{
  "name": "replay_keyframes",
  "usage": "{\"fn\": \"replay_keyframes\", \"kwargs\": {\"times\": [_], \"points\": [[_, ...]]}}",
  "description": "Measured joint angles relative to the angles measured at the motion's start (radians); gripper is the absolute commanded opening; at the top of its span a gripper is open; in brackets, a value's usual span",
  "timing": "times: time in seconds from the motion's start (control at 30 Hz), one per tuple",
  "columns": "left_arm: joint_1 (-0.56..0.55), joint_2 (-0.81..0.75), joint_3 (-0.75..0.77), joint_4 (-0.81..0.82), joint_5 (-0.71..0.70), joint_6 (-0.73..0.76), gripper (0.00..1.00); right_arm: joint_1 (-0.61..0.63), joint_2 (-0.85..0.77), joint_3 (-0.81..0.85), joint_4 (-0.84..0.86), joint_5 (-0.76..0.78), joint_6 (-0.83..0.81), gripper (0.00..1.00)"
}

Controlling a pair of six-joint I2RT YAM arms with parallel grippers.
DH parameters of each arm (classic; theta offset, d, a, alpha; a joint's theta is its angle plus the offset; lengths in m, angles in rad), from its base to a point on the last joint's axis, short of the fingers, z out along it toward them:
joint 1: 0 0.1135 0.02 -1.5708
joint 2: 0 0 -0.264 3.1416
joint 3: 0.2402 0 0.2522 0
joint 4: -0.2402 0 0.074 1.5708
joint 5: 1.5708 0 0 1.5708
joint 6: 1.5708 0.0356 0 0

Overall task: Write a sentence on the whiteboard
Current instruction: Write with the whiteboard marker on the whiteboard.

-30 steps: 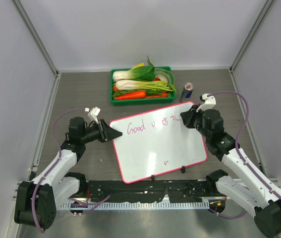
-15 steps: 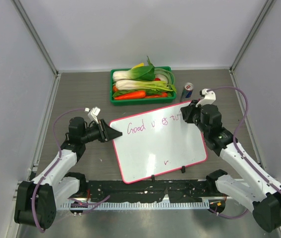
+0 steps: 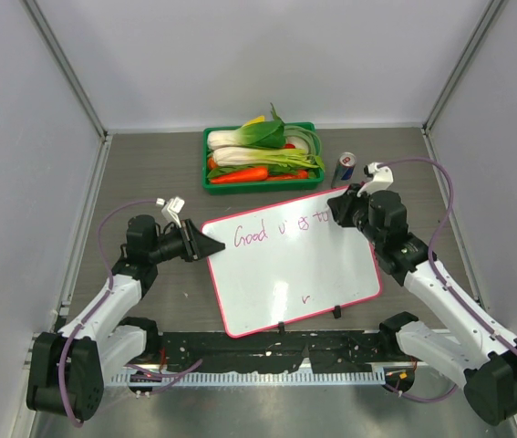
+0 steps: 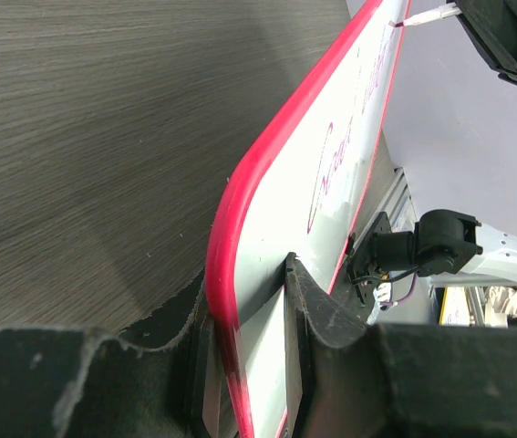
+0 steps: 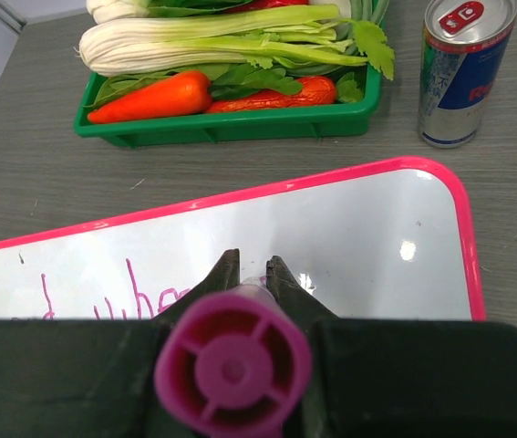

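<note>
Pink-framed whiteboard [image 3: 294, 274], gripped at one corner and met by a pen near another.
The left gripper [image 4: 244, 365] clamps the board's left corner between its jaws. The right gripper [image 5: 253, 274] pinches a purple marker [image 5: 232, 370], whose tip meets the board just ahead of it. The sentence [image 3: 281, 230] runs from that tip toward the left gripper. Beyond the right gripper stand a green tray [image 5: 240, 123] and a can [image 5: 463, 73].

The whiteboard [image 3: 285, 274] is glossy white with a pink-red frame, the sentence [image 3: 251, 235] is magenta-purple, and the marker [image 5: 232, 365] is magenta too. Green tray [image 5: 240, 126], orange carrot [image 5: 153, 99], blue-and-silver can [image 3: 345, 168], grey wood-grain worktop [image 3: 149, 164].
</note>
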Motion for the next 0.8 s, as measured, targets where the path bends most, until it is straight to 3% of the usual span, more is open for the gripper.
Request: {"fn": "replay_keyframes", "kwargs": {"times": [0.8], "points": [[0.000,0.000,0.000,0.000,0.001,0.000,0.00,0.000,-0.093,-0.011,-0.016,-0.018,0.018,0.02]]}}
